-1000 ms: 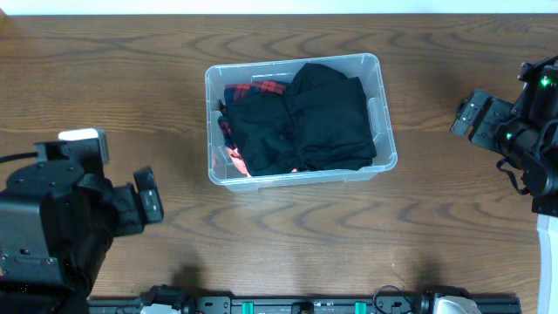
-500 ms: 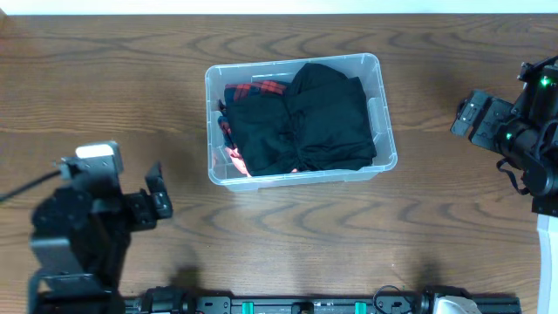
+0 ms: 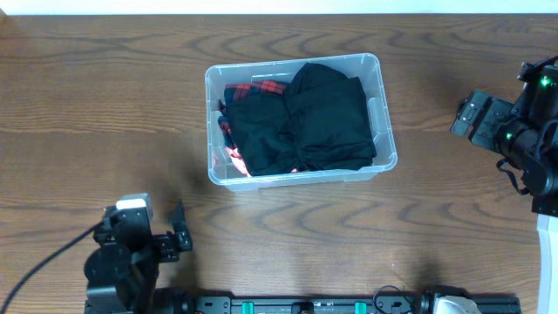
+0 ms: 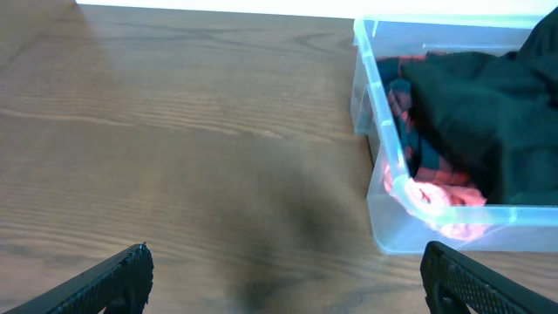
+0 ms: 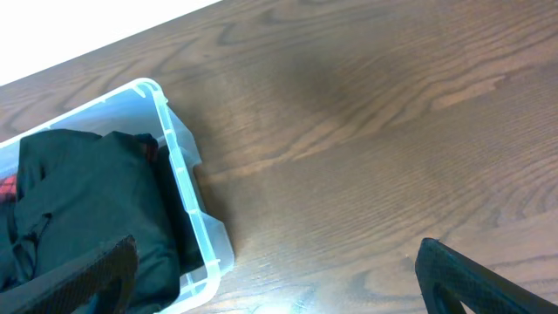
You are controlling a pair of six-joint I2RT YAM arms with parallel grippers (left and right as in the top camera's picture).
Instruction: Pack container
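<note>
We see the container [image 3: 301, 178] a little above the middle of the overhead frame, standing on the wooden table [image 3: 105, 78]. A black garment [image 3: 327, 113] covers most of its inside, so its base is hidden from us. A red plaid cloth [image 3: 257, 88] shows at its upper left. A pinkish patch [image 3: 234, 159] presses against the lower left wall, too crumpled for us to identify.

The left gripper [image 4: 283, 279] sits at the lower left of the overhead frame, well apart from the container, its arm cut off by the bottom edge. In its wrist view only two dark tips show in the lower corners, spread wide over bare table. The right gripper [image 5: 275, 262] is partly cut off at the overhead's right edge. Its tips are likewise spread wide, pinching nothing. Both wrist views crop the container.
</note>
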